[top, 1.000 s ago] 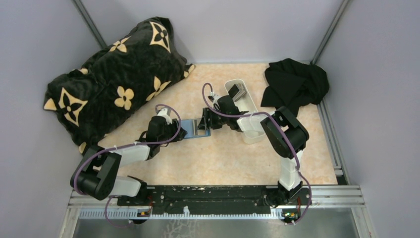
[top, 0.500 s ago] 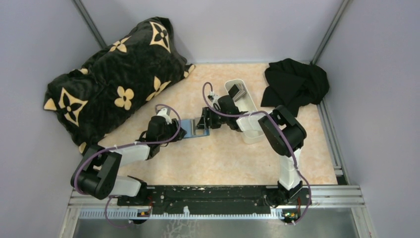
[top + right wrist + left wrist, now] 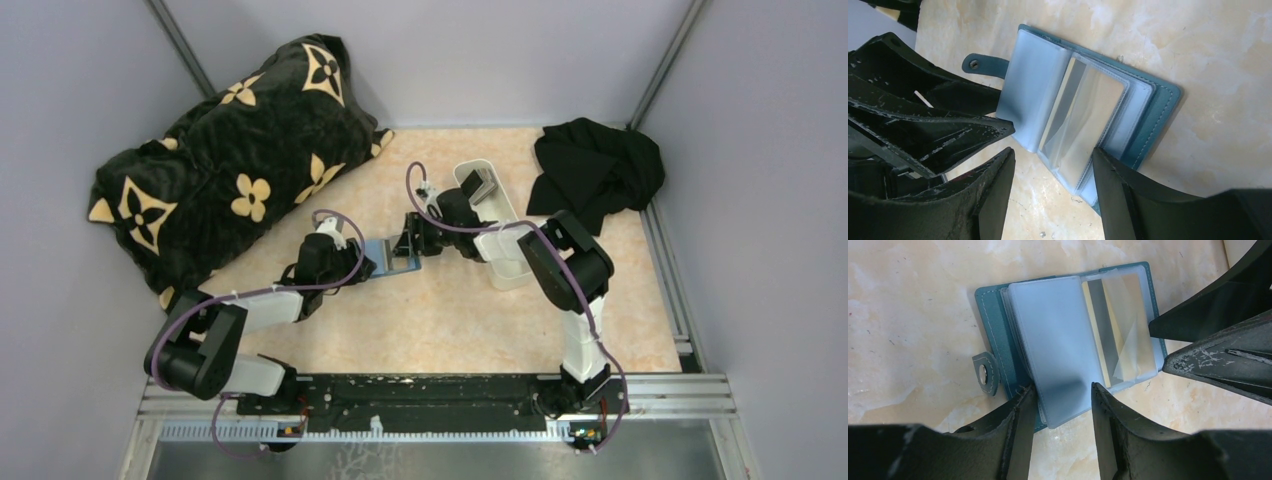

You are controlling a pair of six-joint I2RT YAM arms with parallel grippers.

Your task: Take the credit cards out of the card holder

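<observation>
The card holder [image 3: 990,325] is lying open on the marbled peach desk [image 3: 908,300]. Its teal leather is stitched along the rim, and a small snap tab [image 3: 984,371] is sticking out at one side. Frosted plastic sleeves [image 3: 1053,345] are fanning across it, and a tan-gold credit card [image 3: 1115,325] is showing through the clear far sleeve. The left claw [image 3: 1062,387] is standing half open and gripping nothing. Its scuffed black fingers are straddling the sleeves' near edge (one tip is touching the leather corner).

From the right wrist, the right claw [image 3: 1053,152] is half open over the holder's opposite edge, holding nothing. One finger [image 3: 1128,195] is meeting the sleeves' corner beside the leather rim, while the other is hanging over bare desk.

From above, the holder is lying flat mid-desk between the two claws, which are reaching it from either side. Behind the right arm, a long white tray [image 3: 512,275] is carrying dark grey cards [image 3: 481,186] (they seem to be leaning). A crumpled black cloth [image 3: 597,170] is sitting far right, and a plush black pillow [image 3: 230,150] with cream flowers far left.
</observation>
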